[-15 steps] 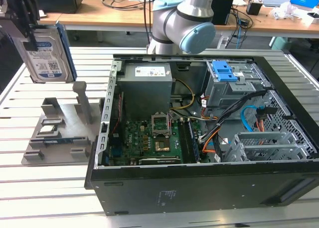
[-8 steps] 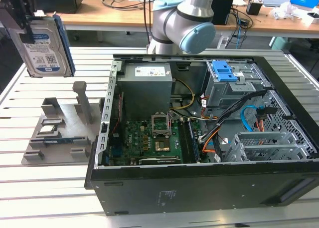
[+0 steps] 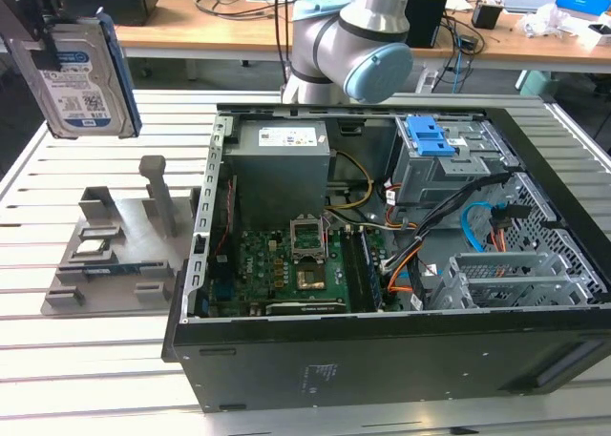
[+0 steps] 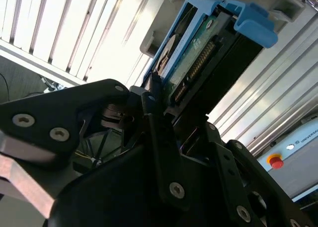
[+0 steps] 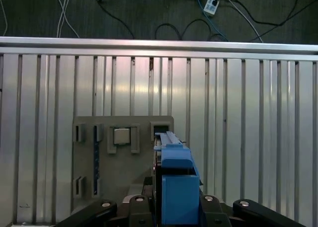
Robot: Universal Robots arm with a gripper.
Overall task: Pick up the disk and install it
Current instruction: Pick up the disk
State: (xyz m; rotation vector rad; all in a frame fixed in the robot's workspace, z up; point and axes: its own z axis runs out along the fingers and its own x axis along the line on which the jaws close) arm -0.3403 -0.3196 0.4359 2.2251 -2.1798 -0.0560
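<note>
The disk (image 3: 81, 78), a silver hard drive with a white-and-blue label in a blue carrier bracket, hangs upright in the air at the exterior view's far left. My gripper (image 3: 46, 50) is shut on its upper part, well above the grey fixture (image 3: 115, 255). In the second wrist view the disk (image 4: 198, 53) shows its green board and connector edge sticking out past my black fingers (image 4: 154, 113). In the first wrist view the blue carrier (image 5: 176, 182) stands between my gripper's (image 5: 176, 209) links, with the fixture (image 5: 114, 162) below it.
An open black computer case (image 3: 382, 360) lies on the slotted metal table (image 3: 95, 379) to the exterior view's right of the fixture. Inside are a motherboard (image 3: 286, 264), cables and a grey drive cage with a blue latch (image 3: 434, 135). The arm's base (image 3: 353, 35) stands behind the case.
</note>
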